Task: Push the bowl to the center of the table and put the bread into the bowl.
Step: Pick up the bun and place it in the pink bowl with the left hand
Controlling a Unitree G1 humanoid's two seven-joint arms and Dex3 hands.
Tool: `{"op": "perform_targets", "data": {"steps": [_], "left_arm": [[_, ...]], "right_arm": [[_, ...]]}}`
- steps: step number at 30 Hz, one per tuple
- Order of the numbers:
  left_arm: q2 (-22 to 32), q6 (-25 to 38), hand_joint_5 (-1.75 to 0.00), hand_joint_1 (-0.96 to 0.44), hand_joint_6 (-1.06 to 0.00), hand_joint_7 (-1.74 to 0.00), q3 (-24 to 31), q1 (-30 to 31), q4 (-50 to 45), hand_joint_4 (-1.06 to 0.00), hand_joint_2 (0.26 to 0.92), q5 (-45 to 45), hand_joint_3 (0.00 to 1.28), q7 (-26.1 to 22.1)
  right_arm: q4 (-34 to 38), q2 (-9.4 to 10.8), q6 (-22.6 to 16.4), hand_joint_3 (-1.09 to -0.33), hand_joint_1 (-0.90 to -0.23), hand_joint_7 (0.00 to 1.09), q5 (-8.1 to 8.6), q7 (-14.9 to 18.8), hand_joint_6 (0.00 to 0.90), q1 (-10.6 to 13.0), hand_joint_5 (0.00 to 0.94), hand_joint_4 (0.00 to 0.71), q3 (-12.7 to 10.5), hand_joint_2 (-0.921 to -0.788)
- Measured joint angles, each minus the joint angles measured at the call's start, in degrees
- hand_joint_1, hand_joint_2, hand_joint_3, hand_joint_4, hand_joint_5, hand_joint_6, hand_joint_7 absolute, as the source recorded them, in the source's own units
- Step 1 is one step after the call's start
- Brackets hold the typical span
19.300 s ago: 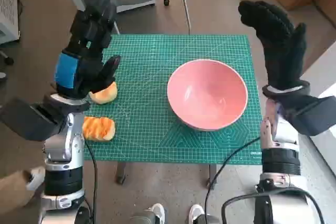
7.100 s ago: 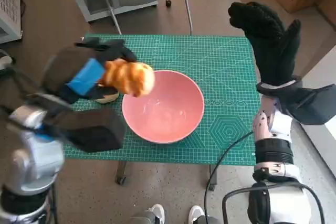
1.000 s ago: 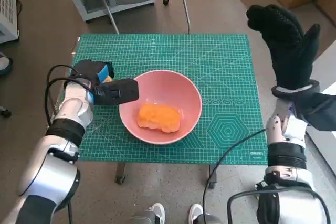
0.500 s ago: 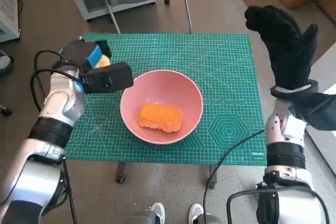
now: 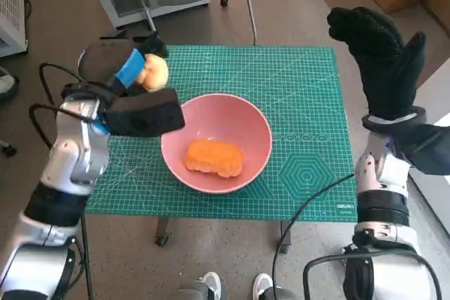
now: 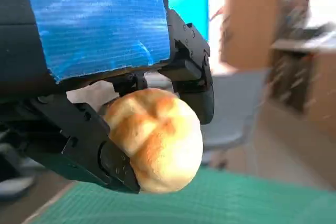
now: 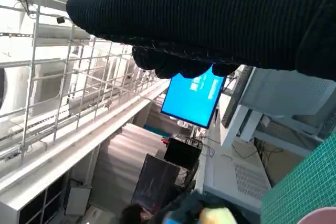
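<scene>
Left robot hand (image 5: 130,68): raised over the worktop's (image 5: 302,82) far left corner, fingers clamped around a round bread roll (image 6: 155,140).
Right robot hand (image 5: 380,57): lifted beside the worktop's right edge, fingers spread, holding nothing.
Pink bowl (image 5: 256,121): near the middle of the green mat.
Orange bread loaf (image 5: 214,157): lying inside the pink bowl.

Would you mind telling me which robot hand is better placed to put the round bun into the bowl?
The left robot hand: it already holds the round bun just beside the pink bowl. The right robot hand is raised off the table, holding nothing.
</scene>
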Motion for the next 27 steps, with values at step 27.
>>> {"op": "perform_targets", "data": {"steps": [27], "left_arm": [[-7.16, -7.36, -1.02, 0.03, -0.54, -1.09, -2.05, 3.53, -5.08, -0.65, 0.912, -2.05, 0.08, -6.94]], "right_arm": [[-0.24, 1.12, -0.66, -0.546, -0.598, 0.0, -0.08, -0.17, 0.403, 0.33, 0.001, 0.301, 0.12, -0.921]]}}
